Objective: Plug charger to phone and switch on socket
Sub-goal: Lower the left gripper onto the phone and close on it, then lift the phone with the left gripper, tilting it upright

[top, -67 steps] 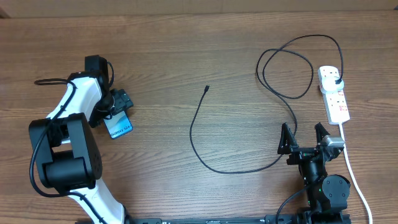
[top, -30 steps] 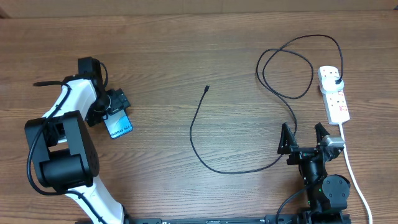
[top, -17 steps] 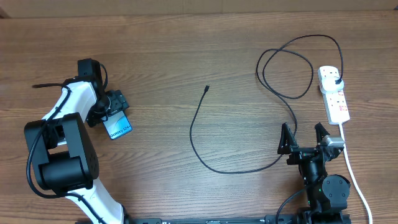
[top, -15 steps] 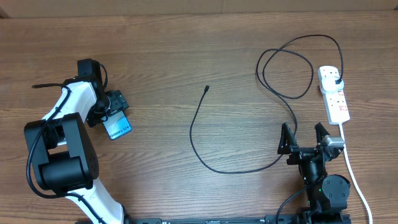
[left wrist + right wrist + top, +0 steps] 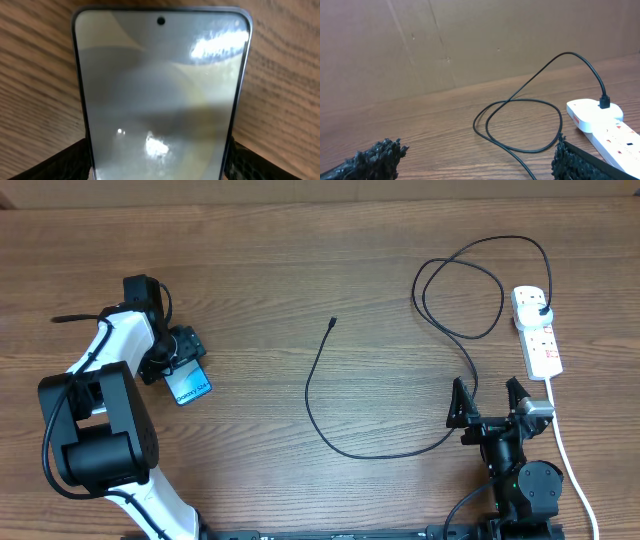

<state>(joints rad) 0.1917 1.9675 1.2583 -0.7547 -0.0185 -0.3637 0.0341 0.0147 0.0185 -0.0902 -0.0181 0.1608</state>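
Observation:
The phone [image 5: 189, 386], its screen lit blue, lies at the left of the table and fills the left wrist view [image 5: 160, 100]. My left gripper [image 5: 182, 370] has a finger [image 5: 65, 162] against each long edge, shut on the phone. The charger [image 5: 308, 395] is a thin black cable curving across the middle. Its free tip [image 5: 333, 322] lies bare on the wood, far from the phone. Its plug [image 5: 541, 308] sits in the white socket [image 5: 538, 335] at the right, also seen in the right wrist view [image 5: 600, 117]. My right gripper [image 5: 492, 402] stands open and empty, short of the cable loop [image 5: 520, 102].
The socket's white cord [image 5: 565, 445] runs down the right side past the right arm's base. A brown cardboard wall [image 5: 470, 45] closes the far edge of the table. The cable's loops lie beyond the right gripper, left of the socket.
My left gripper's fingers have narrowed onto the phone's edges, and the phone shifted slightly down and left with them. The right arm, cable and socket have not moved.

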